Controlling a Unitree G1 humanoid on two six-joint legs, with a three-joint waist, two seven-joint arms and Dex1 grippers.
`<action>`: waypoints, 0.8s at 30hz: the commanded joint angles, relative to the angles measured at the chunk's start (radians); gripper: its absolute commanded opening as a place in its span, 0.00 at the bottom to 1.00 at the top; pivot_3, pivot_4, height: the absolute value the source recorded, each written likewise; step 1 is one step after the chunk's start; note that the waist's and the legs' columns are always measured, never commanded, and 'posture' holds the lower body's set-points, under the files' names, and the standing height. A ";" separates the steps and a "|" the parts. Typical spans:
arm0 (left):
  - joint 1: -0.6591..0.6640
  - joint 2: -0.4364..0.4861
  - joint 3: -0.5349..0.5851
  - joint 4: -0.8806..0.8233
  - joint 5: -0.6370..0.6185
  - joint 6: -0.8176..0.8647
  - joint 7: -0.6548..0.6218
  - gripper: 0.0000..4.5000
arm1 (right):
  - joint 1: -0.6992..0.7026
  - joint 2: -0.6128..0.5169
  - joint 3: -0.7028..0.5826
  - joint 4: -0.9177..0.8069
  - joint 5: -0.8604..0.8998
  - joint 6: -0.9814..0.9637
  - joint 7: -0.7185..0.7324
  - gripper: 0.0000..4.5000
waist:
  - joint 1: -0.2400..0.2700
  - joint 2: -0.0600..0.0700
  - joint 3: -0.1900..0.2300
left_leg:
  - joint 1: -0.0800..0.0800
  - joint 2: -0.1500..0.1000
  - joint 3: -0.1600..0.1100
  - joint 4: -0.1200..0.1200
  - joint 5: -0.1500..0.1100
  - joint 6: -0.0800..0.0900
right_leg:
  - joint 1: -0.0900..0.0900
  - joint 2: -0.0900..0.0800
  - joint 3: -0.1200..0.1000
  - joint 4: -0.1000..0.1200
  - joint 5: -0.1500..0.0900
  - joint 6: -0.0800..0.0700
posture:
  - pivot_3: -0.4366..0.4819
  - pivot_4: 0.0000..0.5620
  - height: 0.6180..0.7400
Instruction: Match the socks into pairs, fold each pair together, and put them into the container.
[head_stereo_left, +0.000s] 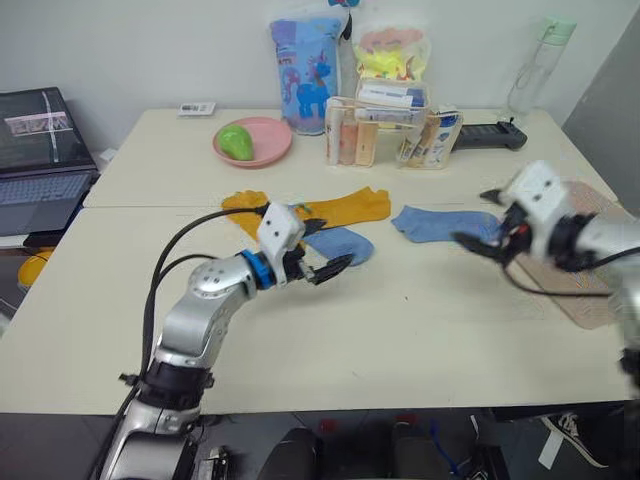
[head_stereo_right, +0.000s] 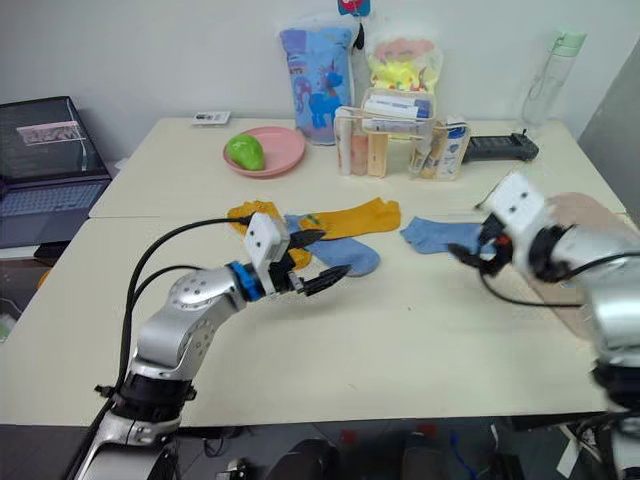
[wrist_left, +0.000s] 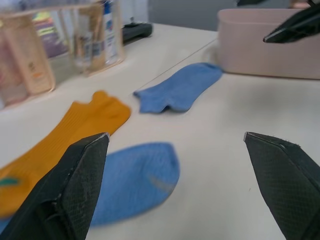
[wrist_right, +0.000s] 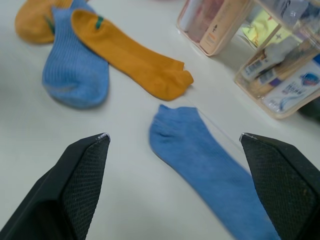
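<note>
1. The table (head_stereo_left: 400, 330) carries everything.
2. The pink-beige container (wrist_left: 270, 47) sits at the right edge, beside the right gripper (head_stereo_left: 478, 240), whose fingers are spread with nothing between them.
3. The left gripper (head_stereo_right: 318, 262) hovers released, wide apart, over the near blue sock (wrist_right: 75, 70).
4. One yellow sock (wrist_right: 132, 57) overlaps that blue one; another yellow sock (head_stereo_left: 245, 205) lies left.
5. A second blue sock (wrist_right: 200, 160) lies alone, right of centre.
6. The clear organizer (head_stereo_left: 385, 130) holds bottles; their labels are unreadable.

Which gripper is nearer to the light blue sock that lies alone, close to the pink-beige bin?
The right gripper: it hovers at the light blue sock, by its end toward the bin. The left gripper is farther away, over the other blue sock.
</note>
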 joint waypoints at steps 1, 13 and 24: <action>0.064 -0.048 0.044 -0.029 0.036 -0.087 0.105 1.00 | 0.114 0.095 0.018 -0.072 -0.073 -0.125 -0.170 1.00 | 0.004 0.000 0.000 | -0.002 -0.001 -0.002 0.000 0.000 0.000 | -0.001 0.000 -0.001 0.000 0.001 0.001 | 0.48 0.27 1.00; 0.362 -0.117 0.081 -0.041 0.094 -0.217 0.244 1.00 | 0.516 0.274 0.072 -0.113 -0.225 -0.455 -0.412 1.00 | -0.006 0.004 -0.003 | 0.000 -0.001 -0.003 0.000 0.000 0.000 | 0.000 0.003 0.000 0.000 0.001 0.001 | 0.48 0.27 1.00; 0.444 -0.097 0.100 -0.071 0.094 -0.246 0.230 1.00 | 0.564 0.358 0.039 -0.132 -0.197 -0.421 -0.450 1.00 | -0.010 0.006 -0.004 | 0.001 -0.001 -0.005 -0.001 0.000 0.000 | 0.001 0.004 -0.001 -0.001 0.001 0.001 | 0.48 0.27 1.00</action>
